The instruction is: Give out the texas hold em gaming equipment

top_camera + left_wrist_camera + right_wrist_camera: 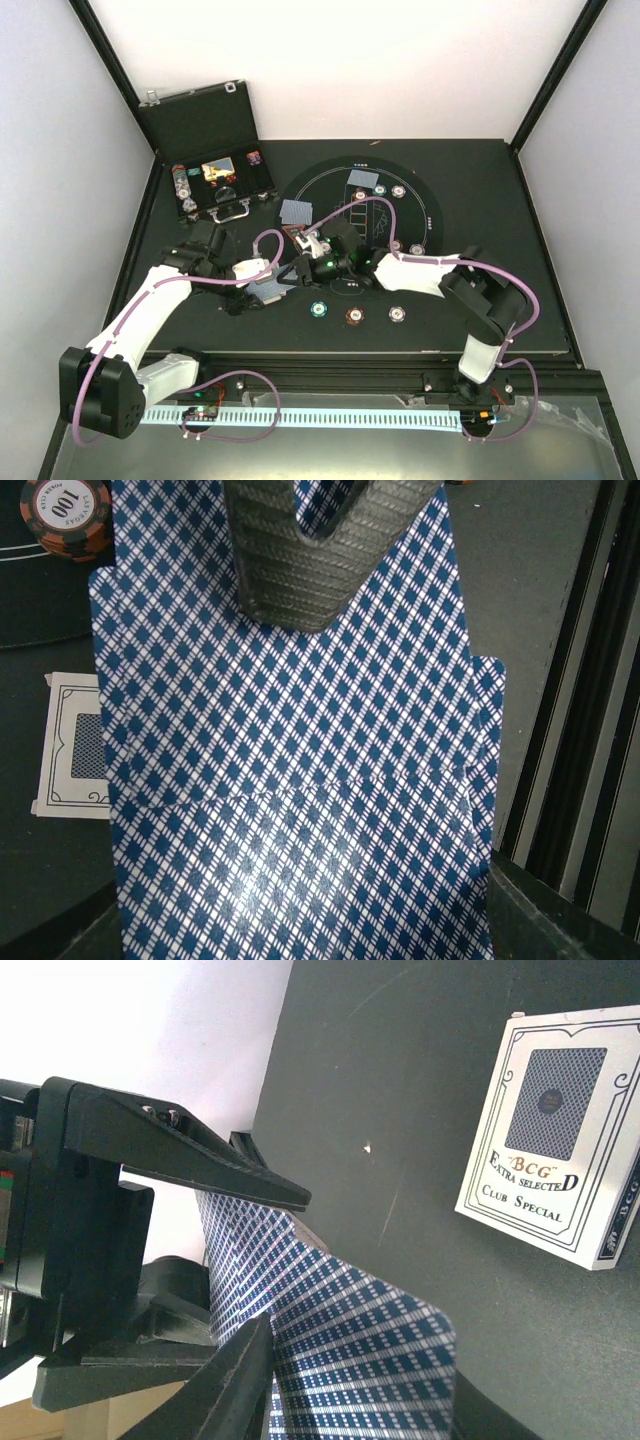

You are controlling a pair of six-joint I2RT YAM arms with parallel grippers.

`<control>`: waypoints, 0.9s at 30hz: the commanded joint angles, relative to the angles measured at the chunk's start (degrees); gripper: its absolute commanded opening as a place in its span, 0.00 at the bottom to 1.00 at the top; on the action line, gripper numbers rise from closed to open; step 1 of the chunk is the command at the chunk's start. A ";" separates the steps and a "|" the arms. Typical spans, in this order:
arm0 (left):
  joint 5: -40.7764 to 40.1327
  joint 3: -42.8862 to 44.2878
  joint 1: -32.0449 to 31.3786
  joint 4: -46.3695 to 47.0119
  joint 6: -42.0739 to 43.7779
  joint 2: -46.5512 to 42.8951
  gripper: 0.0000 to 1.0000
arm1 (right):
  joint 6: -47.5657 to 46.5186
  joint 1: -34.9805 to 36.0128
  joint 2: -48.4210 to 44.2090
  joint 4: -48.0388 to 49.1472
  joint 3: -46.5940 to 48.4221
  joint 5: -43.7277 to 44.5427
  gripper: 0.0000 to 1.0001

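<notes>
Mid-deal at the poker counter: the left fingers are clamped on a spread of blue-patterned playing cards, one ribbed grey finger of the right hand over the top card. The spread is held well above the counter, near its front edge. The right fingers meet the same cards from the other side. They stand well apart, with the patterned sheet running through the gap between them.

A white card box printed "Club Special" lies flat on the counter just beside the action, and a brown chip marked 100 sits near it. Seen from above, three chips are lined up in front of the arms: teal, brown and grey. Two small piles of cards rest on the round black mat, along with a few more chips. The black case stands open at the far left corner, with some pieces in its tray.
</notes>
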 commanded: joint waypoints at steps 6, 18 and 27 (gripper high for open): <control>1.35 2.05 -0.01 0.46 0.01 -0.92 0.02 | -3.41 -0.79 -3.40 -3.94 -0.60 1.62 0.33; 1.15 2.11 -0.06 0.72 -0.27 -0.87 0.02 | -4.99 -2.54 -7.20 -7.03 -1.14 2.43 0.22; 1.18 2.11 -0.01 0.66 -0.32 -0.88 0.02 | -6.80 -2.94 -8.46 -9.77 -1.02 3.21 0.08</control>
